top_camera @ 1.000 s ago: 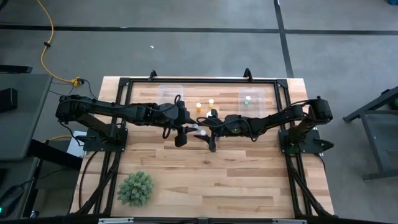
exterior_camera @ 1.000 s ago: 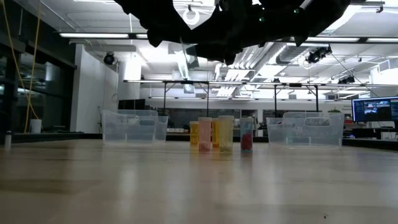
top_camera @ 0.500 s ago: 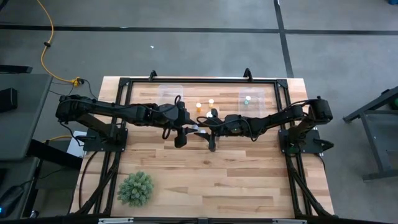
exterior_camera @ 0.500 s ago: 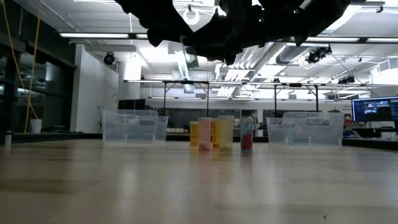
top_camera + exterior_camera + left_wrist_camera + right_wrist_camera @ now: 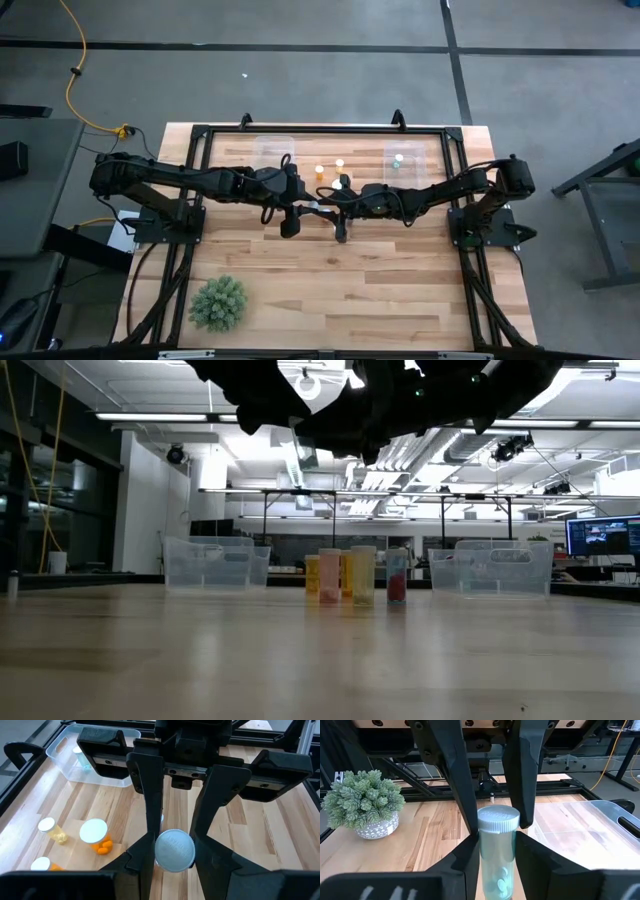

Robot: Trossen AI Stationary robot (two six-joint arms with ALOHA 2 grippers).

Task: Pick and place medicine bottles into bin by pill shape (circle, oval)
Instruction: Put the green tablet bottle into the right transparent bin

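Observation:
One pale greenish medicine bottle [image 5: 498, 865] with a white cap [image 5: 174, 851] hangs above the table's middle, between both grippers. My left gripper [image 5: 305, 207] reaches in from the table's left and is shut on it. My right gripper [image 5: 326, 208] reaches in from the right and is shut on it too. Small pale green pills show inside it. Other medicine bottles [image 5: 320, 171] stand on their bases in a cluster [image 5: 362, 575] just beyond the grippers. One more bottle [image 5: 398, 158] stands in the right bin [image 5: 410, 170]. My left gripper pinches the bottle at its cap end [image 5: 160, 854] between its two fingers, slanting down from the table's left. The bottle is lifted clear of the table. My right gripper pinches the bottle's clear body [image 5: 485, 851] below the cap between its two fingers, coming nearly level from the table's right. The bottle stands cap-up in its wrist view, tipped toward the left arm.
A clear bin [image 5: 273, 150] stands at the far left and another at the far right, both low-walled [image 5: 213, 563]. A green spiky plant [image 5: 218, 302] sits in its pot near the front left corner. Black frame rails [image 5: 320, 128] run round the table's edges.
My right gripper has shut on the bottle that my left gripper holds. Both arms have kept their places and the bottle has not moved.

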